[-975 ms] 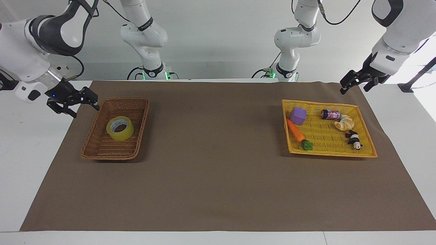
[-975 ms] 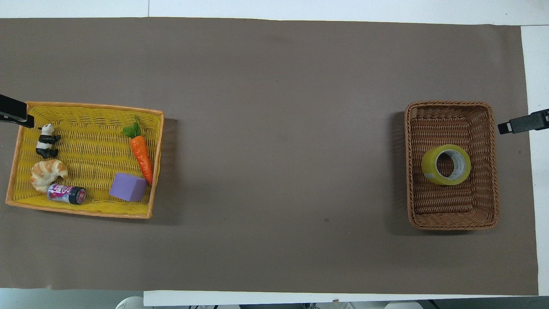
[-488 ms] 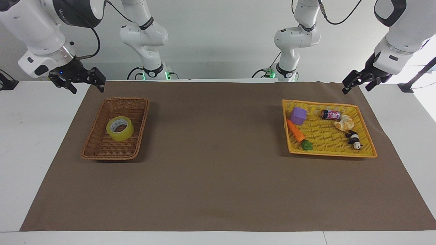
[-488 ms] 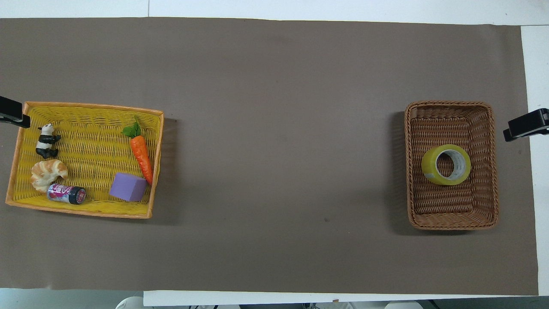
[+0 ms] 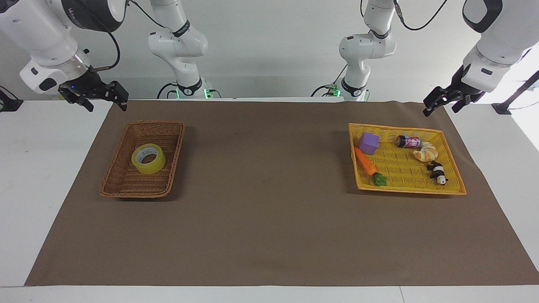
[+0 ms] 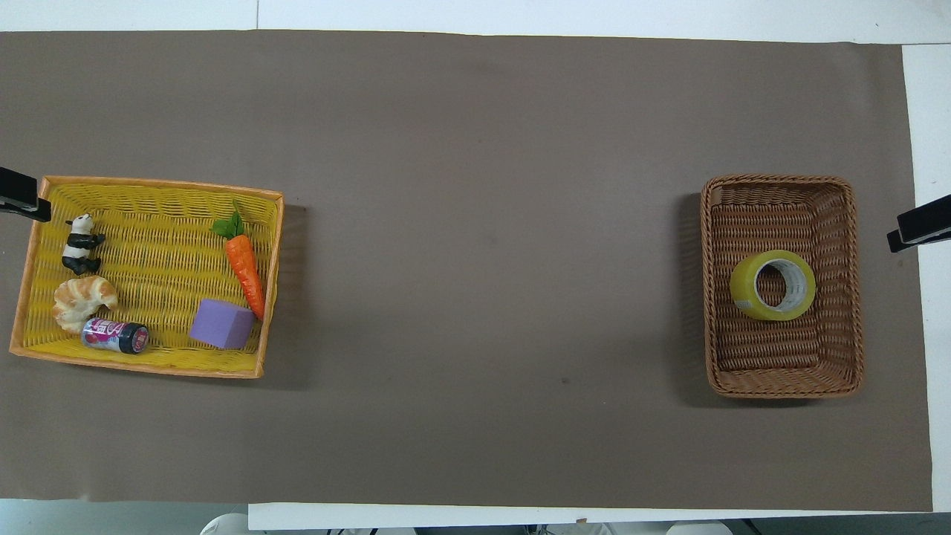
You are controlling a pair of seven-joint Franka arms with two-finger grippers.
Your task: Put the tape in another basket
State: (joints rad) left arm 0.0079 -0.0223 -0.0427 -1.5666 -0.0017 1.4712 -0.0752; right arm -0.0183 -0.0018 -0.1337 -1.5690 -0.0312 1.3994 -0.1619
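A: Tape (image 5: 148, 158) — where?
B: Lay flat in the basket (image 5: 126, 185), at the right arm's end of the counter (image 5: 269, 235).
A: Grippers?
B: Right gripper (image 5: 105, 97) hung open over the counter's edge, apart from the basket, holding nothing. Left gripper (image 5: 447, 100) hung open and bare near the tray (image 5: 410, 190).
A: In the tray?
B: Held a cube (image 5: 368, 143), carrot (image 5: 365, 162), can (image 5: 408, 142), croissant (image 5: 425, 152) and panda (image 5: 438, 172).
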